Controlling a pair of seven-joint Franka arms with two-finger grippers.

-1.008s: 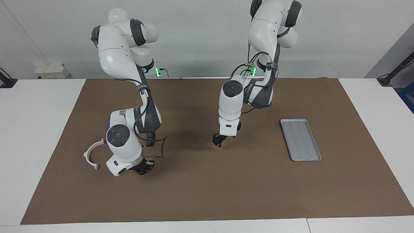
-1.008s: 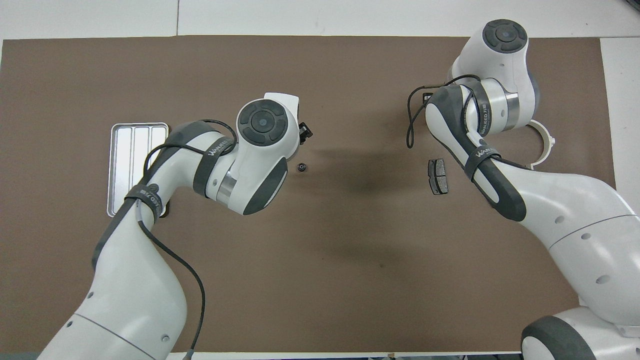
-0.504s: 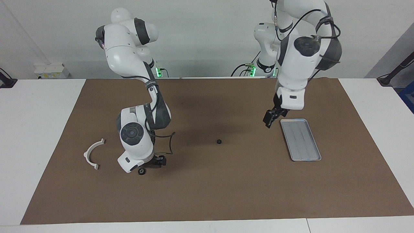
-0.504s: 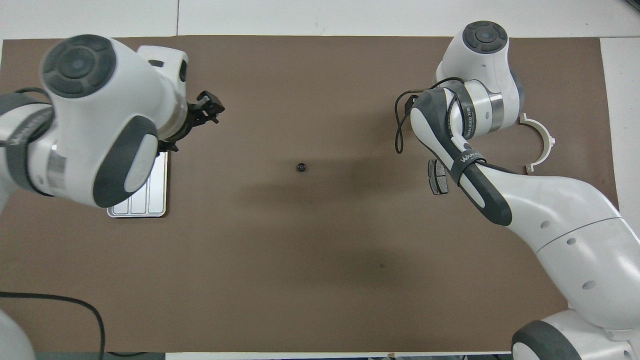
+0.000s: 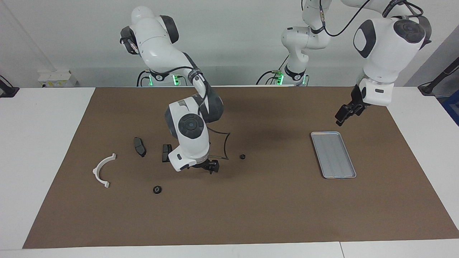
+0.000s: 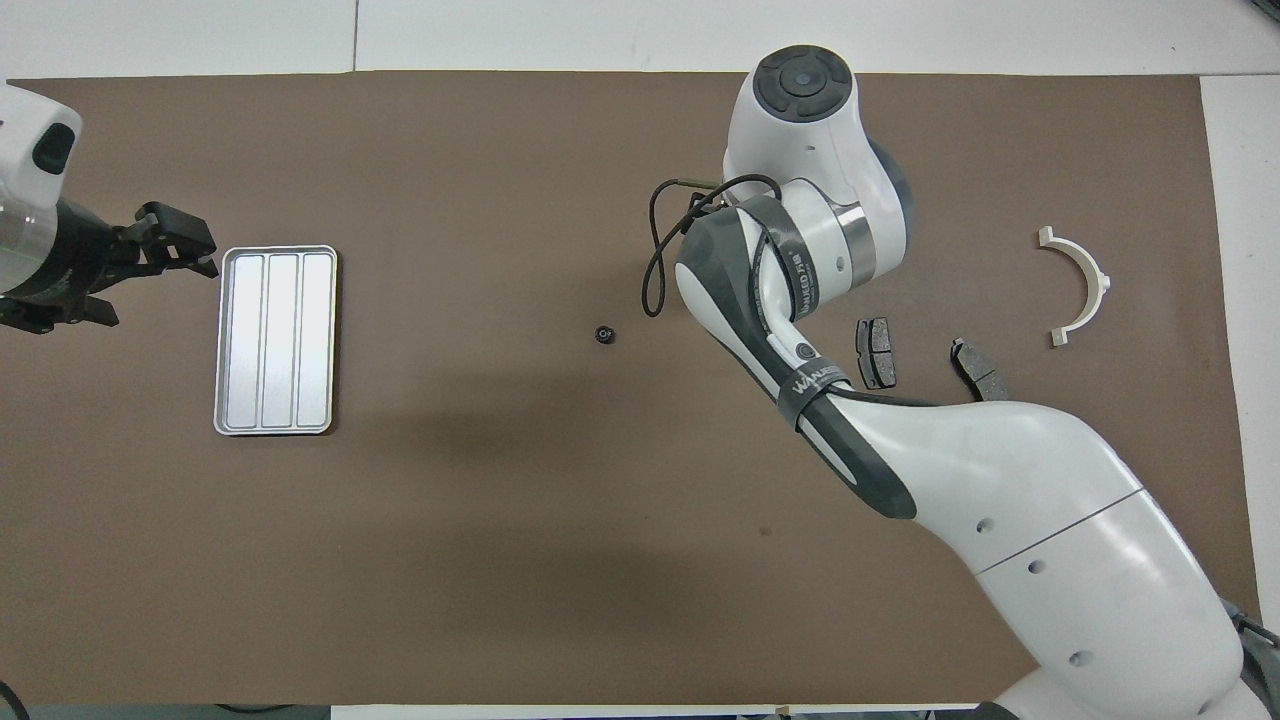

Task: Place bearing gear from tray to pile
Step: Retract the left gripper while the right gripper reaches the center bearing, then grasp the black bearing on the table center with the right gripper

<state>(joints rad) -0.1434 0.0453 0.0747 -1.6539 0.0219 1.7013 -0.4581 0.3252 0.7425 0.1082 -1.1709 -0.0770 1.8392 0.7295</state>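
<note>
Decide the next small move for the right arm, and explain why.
Probably carry the right tool over the small black gear lying on the mat beside it. The tray is empty, the other gear already lies by the brake pads, and this one sits apart from them.

Robotics lab: two white Franka arms (image 5: pixel 186 125) on white table (image 5: pixel 46 118), brown paper mat (image 5: pixel 251 208), bare grey wall, cabling.

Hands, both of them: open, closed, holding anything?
Left hand: open, empty, up in the air beside the tray.
Right hand: open, empty, low over the mat.
</note>
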